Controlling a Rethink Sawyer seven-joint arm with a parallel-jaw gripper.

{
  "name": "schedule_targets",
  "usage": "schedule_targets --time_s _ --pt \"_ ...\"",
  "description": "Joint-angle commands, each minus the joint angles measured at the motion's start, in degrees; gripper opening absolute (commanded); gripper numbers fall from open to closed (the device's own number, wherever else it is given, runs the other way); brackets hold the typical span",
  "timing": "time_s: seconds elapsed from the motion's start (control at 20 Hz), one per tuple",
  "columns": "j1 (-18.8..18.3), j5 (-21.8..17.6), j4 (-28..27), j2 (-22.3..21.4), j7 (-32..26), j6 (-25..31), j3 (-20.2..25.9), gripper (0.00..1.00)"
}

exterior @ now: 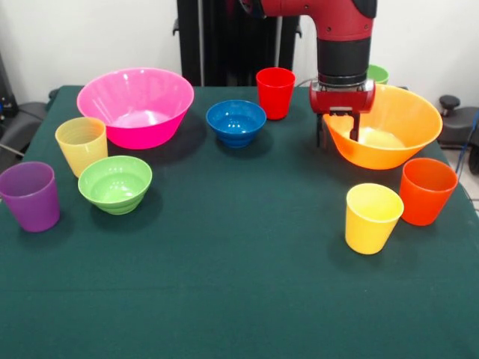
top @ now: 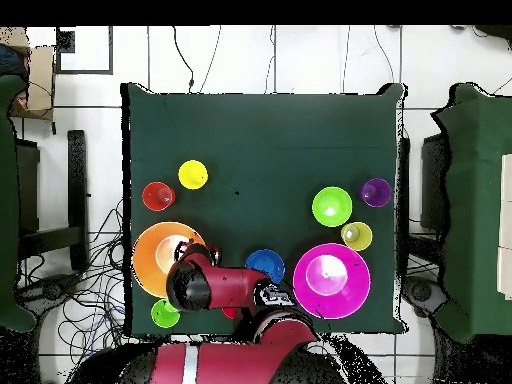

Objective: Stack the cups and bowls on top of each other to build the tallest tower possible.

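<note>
My gripper point(exterior: 339, 139) is open and hangs low over the left rim of the large orange bowl point(exterior: 400, 123), one finger outside the wall and one inside. In the overhead view the arm point(top: 200, 282) covers the gripper and part of the orange bowl point(top: 150, 262). The pink bowl point(exterior: 135, 105), blue bowl point(exterior: 236, 122) and light green bowl point(exterior: 114, 183) stand apart. The red cup point(exterior: 275, 92) stands behind the blue bowl. The green cup point(exterior: 378, 73) peeks out behind the orange bowl. The bright yellow cup point(exterior: 372, 217) and orange-red cup point(exterior: 426, 191) stand in front of it. The pale yellow cup point(exterior: 81, 143) and purple cup point(exterior: 30, 196) stand at the left. Nothing is stacked.
All things stand upright on a dark green tablecloth point(exterior: 224, 292). The robot's black pedestal point(exterior: 224, 37) is at the far side. In the overhead view other tables stand beside the table and cables point(top: 70, 300) lie on the floor.
</note>
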Motion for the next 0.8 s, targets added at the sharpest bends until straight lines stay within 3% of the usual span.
schedule_targets --time_s 0.05,0.8 --pt "-0.7 -3.4 -6.8 5.3 4.8 -1.1 2.0 1.00" --pt "0.0 -3.3 -6.4 4.4 5.2 -0.2 0.6 1.00"
